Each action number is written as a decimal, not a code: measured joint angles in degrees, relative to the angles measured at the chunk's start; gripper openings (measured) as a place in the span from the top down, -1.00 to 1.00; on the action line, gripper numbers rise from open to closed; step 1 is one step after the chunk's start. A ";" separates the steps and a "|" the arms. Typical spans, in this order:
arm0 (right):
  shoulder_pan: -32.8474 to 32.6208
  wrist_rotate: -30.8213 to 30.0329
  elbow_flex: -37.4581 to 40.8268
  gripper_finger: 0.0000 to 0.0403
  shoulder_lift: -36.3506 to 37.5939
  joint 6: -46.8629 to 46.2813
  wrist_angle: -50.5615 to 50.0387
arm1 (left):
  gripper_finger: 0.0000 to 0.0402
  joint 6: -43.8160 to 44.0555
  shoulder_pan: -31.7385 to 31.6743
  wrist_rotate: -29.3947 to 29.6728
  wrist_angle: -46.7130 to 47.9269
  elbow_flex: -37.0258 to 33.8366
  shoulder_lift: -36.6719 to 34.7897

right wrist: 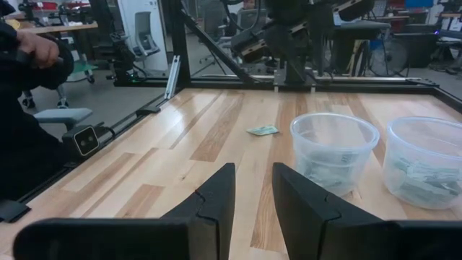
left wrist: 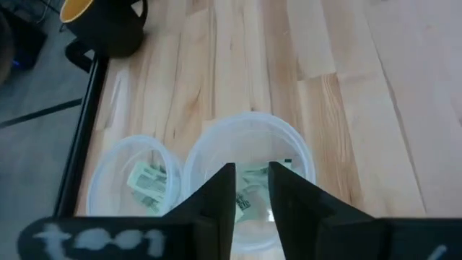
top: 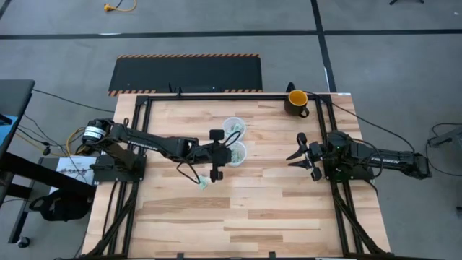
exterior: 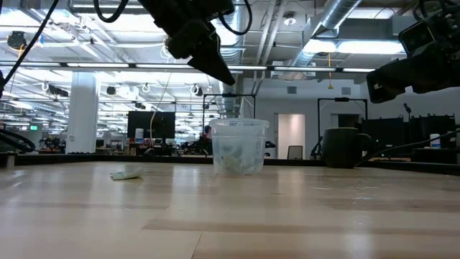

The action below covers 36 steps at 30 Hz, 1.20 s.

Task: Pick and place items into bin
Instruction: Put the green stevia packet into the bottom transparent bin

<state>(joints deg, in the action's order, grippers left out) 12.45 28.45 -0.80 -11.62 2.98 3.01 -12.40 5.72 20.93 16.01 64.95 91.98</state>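
Wooden table [top: 253, 217] carries two clear tubs holding packets; left gripper [left wrist: 251, 189], fingers slightly parted and empty, hovers above the nearer tub [left wrist: 249, 155], risking knocking its rim while descending, one packet [top: 204, 183] remaining outside.

packets [left wrist: 148, 184] blurred inside cloudy bins [left wrist: 249, 155].

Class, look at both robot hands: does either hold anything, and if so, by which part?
Neither. The left hand hangs open and empty above a clear tub; the right hand waits open and empty.
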 joint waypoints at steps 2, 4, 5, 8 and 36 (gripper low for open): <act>0.00 0.01 0.02 0.57 0.00 0.00 0.00 | 0.59 1.38 0.00 0.07 0.19 0.00 -0.02; 0.00 0.01 0.00 0.57 0.00 0.00 -0.01 | 0.56 2.54 0.00 0.21 1.57 0.00 -0.04; 0.00 0.00 0.00 0.57 0.00 0.00 0.00 | 0.55 2.90 0.08 0.33 2.57 0.00 -0.04; 0.00 0.00 0.00 0.57 0.00 0.00 -0.02 | 0.55 4.01 0.73 0.46 6.01 0.00 -0.06; 0.00 0.02 0.02 0.57 0.00 0.00 -0.02 | 0.50 8.36 8.04 -17.64 20.20 -9.59 -0.11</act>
<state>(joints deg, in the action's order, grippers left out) 12.45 28.46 -0.78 -11.62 2.98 2.98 -4.04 13.76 3.29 36.21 55.36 91.88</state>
